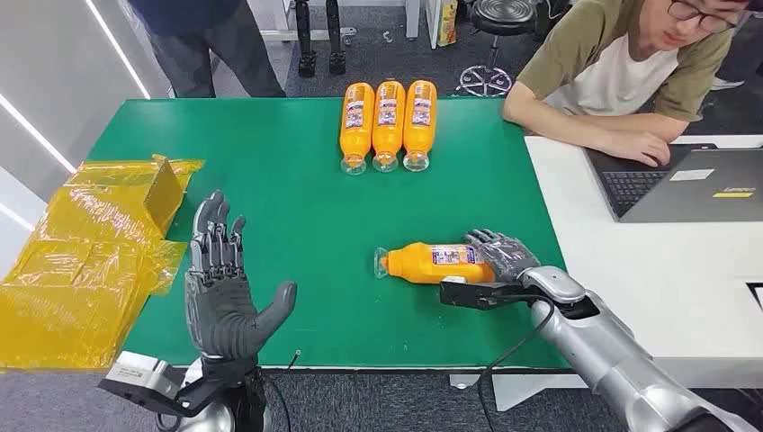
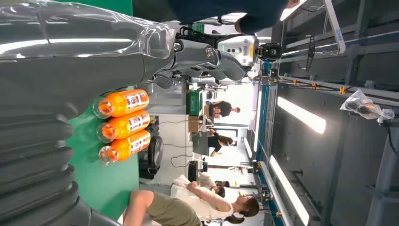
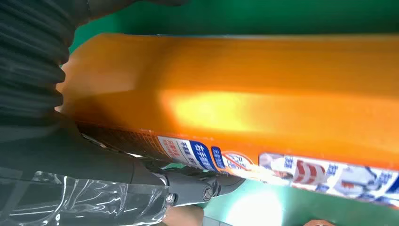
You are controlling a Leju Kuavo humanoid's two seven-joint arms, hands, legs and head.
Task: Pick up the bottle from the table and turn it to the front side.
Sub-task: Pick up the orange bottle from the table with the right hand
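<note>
An orange bottle lies on its side on the green table, cap toward the left, label facing up. My right hand grips its base end, fingers over the far side and thumb along the near side. Up close in the right wrist view, the bottle sits against the palm with its label showing. My left hand is raised above the table's near left edge, fingers spread, holding nothing.
Three orange bottles lie side by side at the table's far middle, also seen as bottles from the left wrist. Yellow plastic wrapping covers the left edge. A person leans over a laptop on the white table at right.
</note>
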